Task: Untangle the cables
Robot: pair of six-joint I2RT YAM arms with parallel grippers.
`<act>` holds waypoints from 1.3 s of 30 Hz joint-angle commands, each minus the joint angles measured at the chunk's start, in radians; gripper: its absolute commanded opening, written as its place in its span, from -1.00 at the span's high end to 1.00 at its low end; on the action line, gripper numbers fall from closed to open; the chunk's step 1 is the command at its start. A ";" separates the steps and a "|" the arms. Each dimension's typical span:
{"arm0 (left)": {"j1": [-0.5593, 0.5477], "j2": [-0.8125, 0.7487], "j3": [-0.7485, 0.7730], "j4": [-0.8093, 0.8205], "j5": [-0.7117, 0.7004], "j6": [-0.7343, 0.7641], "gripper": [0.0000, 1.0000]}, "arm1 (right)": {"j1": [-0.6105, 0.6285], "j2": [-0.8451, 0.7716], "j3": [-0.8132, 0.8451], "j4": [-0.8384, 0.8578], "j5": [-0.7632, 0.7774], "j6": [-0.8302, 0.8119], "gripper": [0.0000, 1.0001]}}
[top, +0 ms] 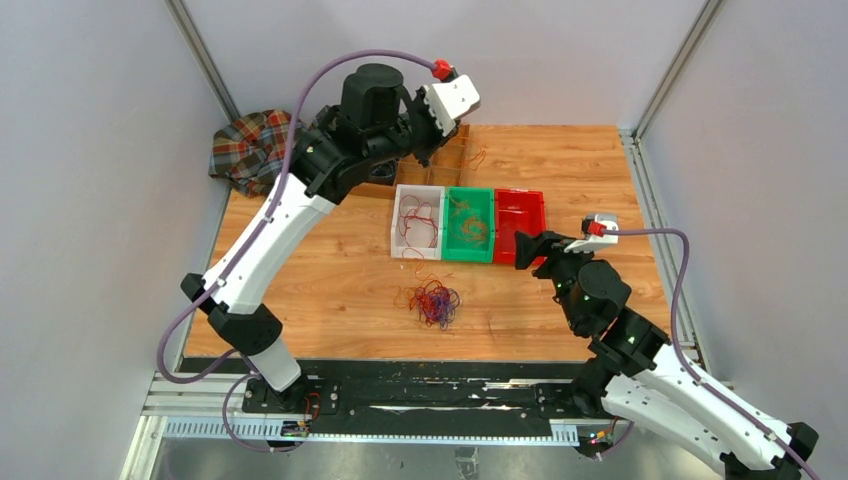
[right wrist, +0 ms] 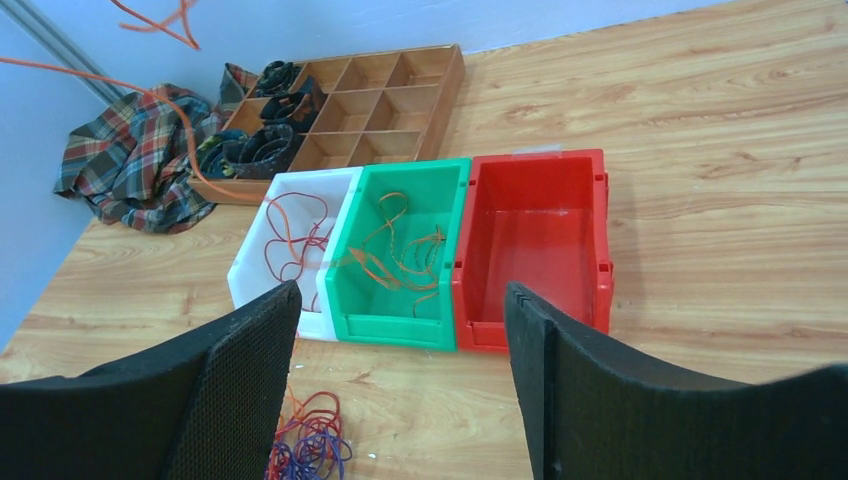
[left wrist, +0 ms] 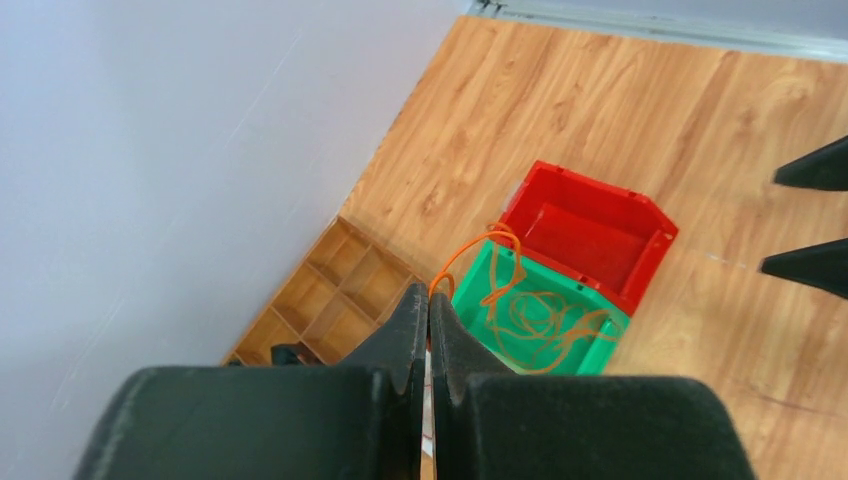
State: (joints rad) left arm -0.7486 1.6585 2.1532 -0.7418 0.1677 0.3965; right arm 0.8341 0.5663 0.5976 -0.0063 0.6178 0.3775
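Observation:
My left gripper (left wrist: 430, 300) is raised high above the bins, shut on a thin orange cable (left wrist: 470, 250) that loops from its tips down into the green bin (left wrist: 480, 300). More orange-tan cables lie coiled in that bin. A tangle of red, orange and purple-blue cables (top: 432, 300) lies on the wood in front of the bins; its edge also shows by the left finger of my right gripper, as the tangle (right wrist: 310, 445). The right gripper (right wrist: 400, 300) hovers open and empty in front of the red bin (right wrist: 535, 165). Red cables lie in the white bin (right wrist: 250, 265).
White (top: 396, 215), green (top: 470, 190) and red (top: 520, 192) bins stand in a row mid-table. Behind them is a wooden compartment tray (right wrist: 340, 100) holding black coils. A plaid cloth (top: 250, 145) lies at the back left corner.

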 commanded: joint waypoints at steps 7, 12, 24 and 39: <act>-0.006 0.129 -0.006 0.130 -0.026 0.054 0.99 | -0.013 -0.058 0.012 -0.076 0.107 0.048 -0.41; -0.006 0.171 -0.005 0.144 -0.013 0.042 0.99 | -0.015 -0.086 -0.003 -0.086 0.128 0.050 -0.39; -0.006 0.179 -0.044 0.203 -0.027 0.031 0.99 | -0.014 -0.077 -0.017 -0.086 0.126 0.058 -0.38; -0.006 0.212 -0.252 0.276 -0.126 0.053 0.99 | -0.016 -0.069 -0.024 -0.079 0.133 0.051 -0.37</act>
State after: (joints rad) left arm -0.7486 1.8584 1.9377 -0.5228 0.0910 0.4194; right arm 0.8337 0.4931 0.5838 -0.0879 0.7128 0.4263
